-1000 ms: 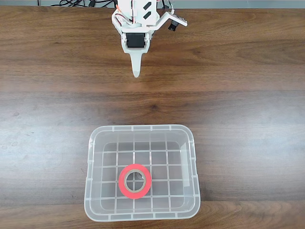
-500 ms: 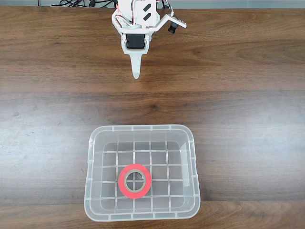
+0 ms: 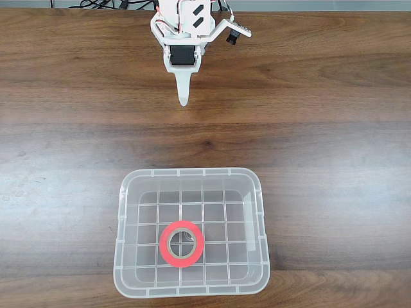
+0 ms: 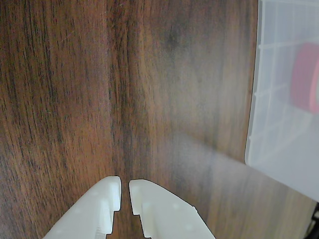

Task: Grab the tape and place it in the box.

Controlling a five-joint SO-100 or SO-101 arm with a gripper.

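Observation:
The red-orange tape (image 3: 164, 244) lies flat on the grid bottom of the clear plastic box (image 3: 192, 172), near the box's front middle in the fixed view. My white gripper (image 3: 184, 99) hovers over bare table at the far side, well away from the box, shut with nothing in it. In the wrist view the fingertips (image 4: 113, 188) stand nearly touching at the bottom edge, around the gripper (image 4: 124, 187). The box (image 4: 269, 124) sits at the right edge of that view, with the tape (image 4: 304, 74) blurred behind its wall.
The dark wooden table (image 3: 321, 128) stretches wide on both sides of the box. Black cables (image 3: 96, 5) run along the far edge behind the arm's base.
The arm has settled by a few pixels. The tape and the box have not moved.

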